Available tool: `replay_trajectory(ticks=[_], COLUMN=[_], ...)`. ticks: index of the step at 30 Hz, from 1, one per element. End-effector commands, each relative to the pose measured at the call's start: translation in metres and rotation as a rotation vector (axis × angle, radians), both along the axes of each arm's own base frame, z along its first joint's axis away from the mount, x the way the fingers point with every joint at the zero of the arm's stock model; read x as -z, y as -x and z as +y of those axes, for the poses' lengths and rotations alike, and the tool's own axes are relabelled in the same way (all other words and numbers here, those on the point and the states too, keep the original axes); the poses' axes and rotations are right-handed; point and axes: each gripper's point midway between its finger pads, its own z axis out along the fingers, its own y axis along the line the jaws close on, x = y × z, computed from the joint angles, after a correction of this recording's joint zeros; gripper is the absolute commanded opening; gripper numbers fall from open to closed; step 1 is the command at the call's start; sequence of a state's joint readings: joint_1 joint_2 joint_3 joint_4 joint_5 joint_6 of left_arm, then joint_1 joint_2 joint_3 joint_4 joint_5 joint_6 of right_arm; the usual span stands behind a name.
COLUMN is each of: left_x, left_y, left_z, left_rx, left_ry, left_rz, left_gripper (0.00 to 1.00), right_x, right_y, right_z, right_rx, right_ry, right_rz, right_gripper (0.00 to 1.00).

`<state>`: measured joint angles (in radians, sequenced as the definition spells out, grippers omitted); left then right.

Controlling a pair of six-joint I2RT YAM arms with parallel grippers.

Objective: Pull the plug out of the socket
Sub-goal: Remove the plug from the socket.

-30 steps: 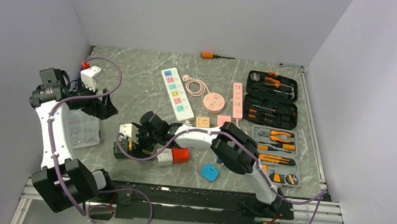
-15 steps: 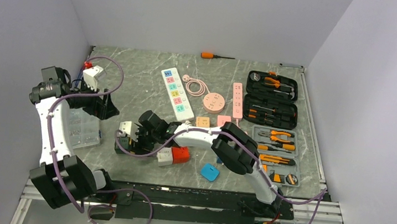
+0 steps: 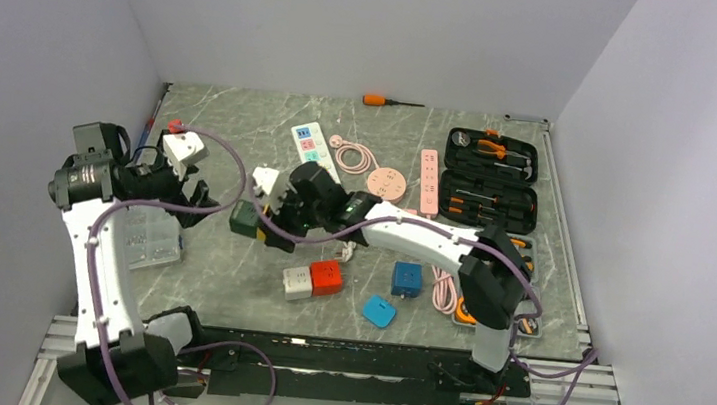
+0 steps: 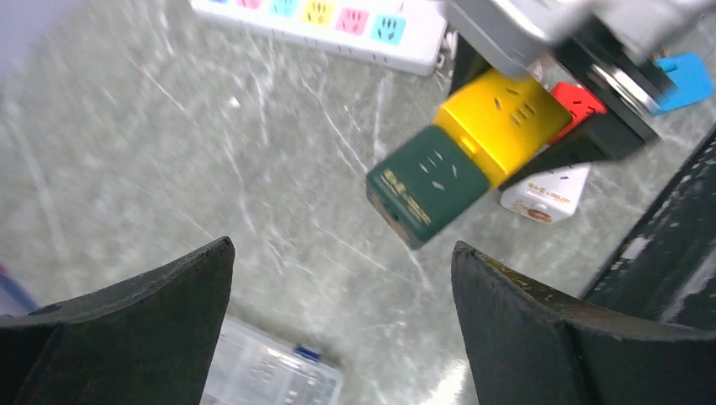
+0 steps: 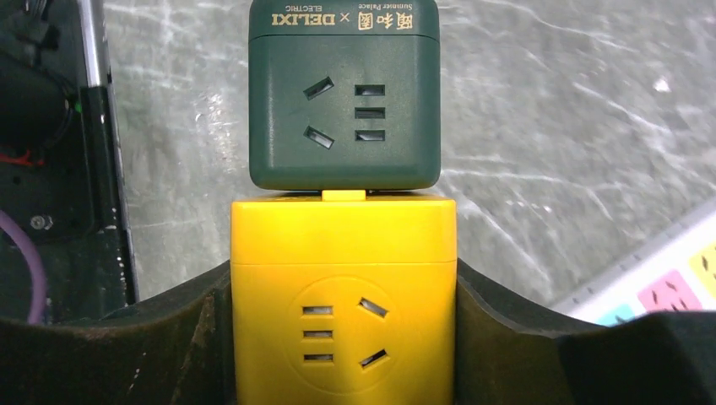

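Top view: the right arm (image 3: 421,239) reaches from its base at 5 o'clock across the grey marble table (image 3: 226,279) to about 10 o'clock of the table's middle. Its forearm is low and its wrist aims at the left arm (image 3: 102,256). The right gripper (image 3: 273,216) grips something mostly hidden here. A dark green plastic cube adapter (image 3: 243,217) sticks out of it at 9 o'clock. The left arm rises from 7 o'clock with its elbow high and wrist bent toward 3 o'clock. The left gripper (image 3: 196,194) is near the green cube, not touching.

Left wrist view: the black fingers (image 4: 127,337) are spread wide with nothing between them. The green cube sits at 1 o'clock, joined end-on to a yellow plastic cube adapter (image 4: 502,126) that the right gripper's fingers pinch. The pair looks raised off the table. A white power strip (image 4: 338,21) lies at 12 o'clock.

Right wrist view: both finger pads (image 5: 169,337) sit flush on the yellow cube's sides, clamped on it. The green cube is at 12 o'clock of it with the seam tight, so it is fully plugged in.

Step in hand, as I judge it: bring the left gripper around the green cube.
- Straddle its flat side faces mid-body, clear of the seam, and close squarely.
- Pull straight toward 9 o'clock in the top view, along the prongs, with no twist.
- The right hold must be firm.
- The smooth plastic may slip, and tilting could bind the prongs.
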<state>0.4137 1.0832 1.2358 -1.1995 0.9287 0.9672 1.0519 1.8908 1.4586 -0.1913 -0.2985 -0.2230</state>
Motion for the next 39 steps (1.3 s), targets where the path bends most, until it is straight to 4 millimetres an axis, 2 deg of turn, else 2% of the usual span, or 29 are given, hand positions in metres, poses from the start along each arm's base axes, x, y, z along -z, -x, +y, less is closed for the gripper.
replay_trajectory(ticks=[1,6,8,11,14,16,20,21,27,31,35,39], left_x=[-0.048,-0.044,-0.04,-0.043,-0.053,-0.047,-0.041,-0.036,-0.024,-0.012,-0.016,-0.013], left_y=[0.013,0.033,0.043,0.039,0.044,0.048,0.059,0.067,0.066,0.062,0.048,0.044], left_z=[-0.026,-0.04,-0.047,-0.052,-0.059,-0.067,-0.081,-0.089,-0.099,-0.103,-0.105,-0.116], left_rx=[0.193,0.334,0.393,0.376,0.393,0.444,0.572,0.649,0.732,0.803,0.764,0.793], left_ry=[-0.101,-0.242,-0.282,-0.308,-0.373,-0.4,-0.47,-0.506,-0.603,-0.654,-0.669,-0.647], left_rz=[-0.276,-0.401,-0.473,-0.616,-0.818,-0.897,-1.029,-1.106,-1.294,-1.33,-1.366,-1.332], left_gripper=[0.99,0.99,0.99,0.99,0.99,0.99,0.99,0.99,0.99,0.99,0.99,0.99], right_x=[-0.053,-0.079,-0.082,-0.102,-0.112,-0.118,-0.12,-0.117,-0.123,-0.126,-0.12,-0.119], right_y=[-0.014,-0.015,-0.013,-0.009,-0.005,-0.002,0.003,0.002,0.0,0.003,0.011,0.015], right_z=[-0.017,-0.039,-0.047,-0.063,-0.079,-0.083,-0.081,-0.079,-0.073,-0.067,-0.059,-0.051], right_rx=[0.13,0.197,0.209,0.213,0.208,0.192,0.158,0.16,0.162,0.165,0.159,0.161], right_ry=[-0.093,-0.128,-0.147,-0.226,-0.29,-0.299,-0.249,-0.233,-0.25,-0.259,-0.235,-0.23], right_rz=[0.116,0.184,0.201,0.232,0.286,0.309,0.352,0.372,0.387,0.388,0.394,0.389], right_gripper=[0.0,0.0,0.0,0.0,0.0,0.0,0.0,0.0,0.0,0.0,0.0,0.0])
